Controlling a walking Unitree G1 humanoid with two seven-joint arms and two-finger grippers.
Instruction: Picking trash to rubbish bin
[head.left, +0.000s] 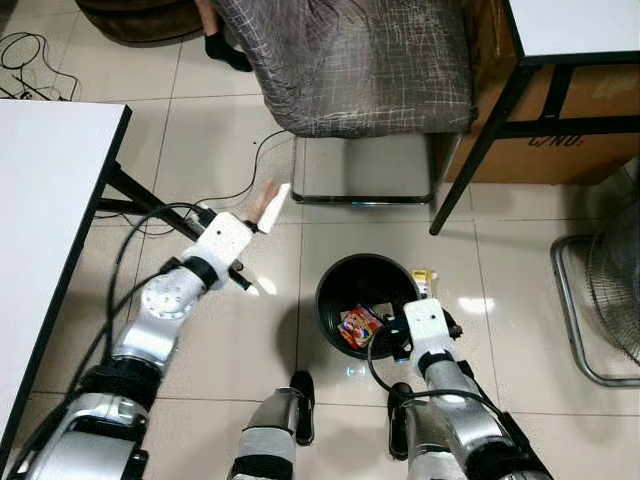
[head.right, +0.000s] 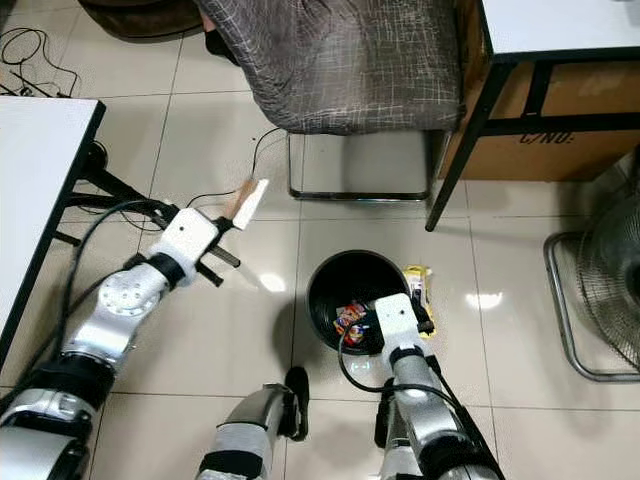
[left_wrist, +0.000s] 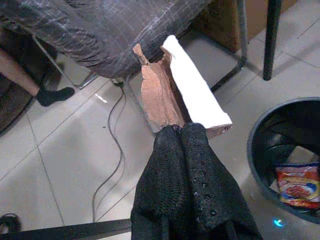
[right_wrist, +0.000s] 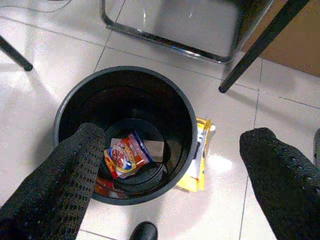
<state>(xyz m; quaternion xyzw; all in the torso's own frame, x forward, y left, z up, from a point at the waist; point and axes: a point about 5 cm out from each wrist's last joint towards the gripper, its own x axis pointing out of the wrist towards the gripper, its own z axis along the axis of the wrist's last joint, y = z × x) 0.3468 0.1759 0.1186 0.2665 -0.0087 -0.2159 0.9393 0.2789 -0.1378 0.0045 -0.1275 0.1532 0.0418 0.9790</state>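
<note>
My left gripper (head.left: 258, 222) is shut on a flat strip of torn cardboard (left_wrist: 180, 90), brown on one side and white on the other, held above the floor to the left of the black rubbish bin (head.left: 330, 285). The bin stands on the tiles in front of my feet and holds a red snack wrapper (right_wrist: 125, 155) and other scraps. A yellow wrapper (right_wrist: 197, 160) lies on the floor against the bin's right side. My right gripper (right_wrist: 170, 175) hangs open above the bin's right rim, its fingers (right_wrist: 65, 175) spread wide.
A chair draped with grey checked cloth (head.left: 350, 60) stands behind the bin on a chrome frame (head.left: 365, 198). White tables (head.left: 45, 200) flank both sides, with a black table leg (head.left: 480, 150) near the bin. Cables (head.left: 240, 185) trail on the floor. A fan (head.left: 605, 290) sits at right. A person's socked foot (head.left: 225, 50) is at the back.
</note>
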